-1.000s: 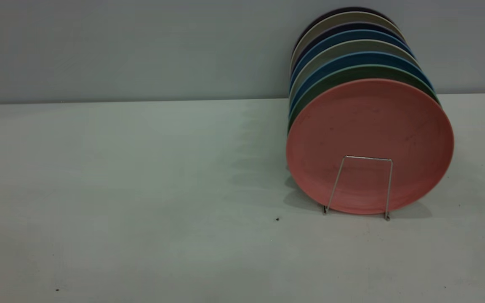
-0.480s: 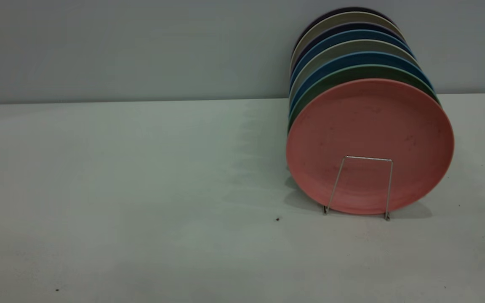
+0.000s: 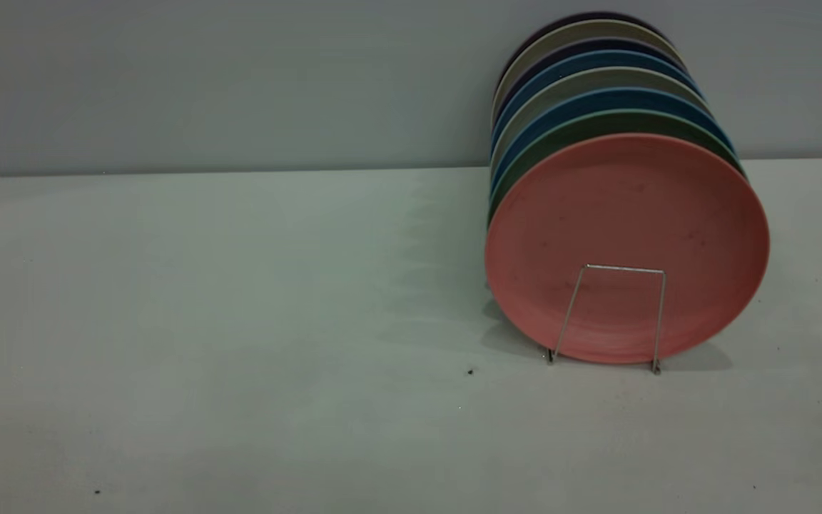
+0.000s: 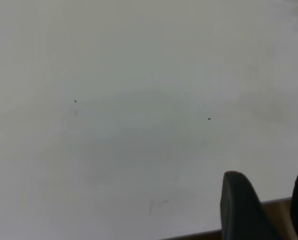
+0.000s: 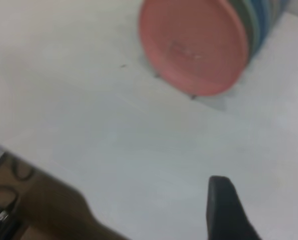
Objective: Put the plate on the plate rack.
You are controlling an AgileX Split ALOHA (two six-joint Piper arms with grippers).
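the plate (image 3: 625, 235) stands in the plate rack (image 3: 614, 314) (stiff, slick, grab its rim); both grippers' jaws sit apart, empty.

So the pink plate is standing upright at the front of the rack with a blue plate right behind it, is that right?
Not quite. The exterior view shows the plate upright at the front of the plate rack, but the one directly behind it is the teal-green plate, not a blue one. A blue plate comes after that. The rest is correct.
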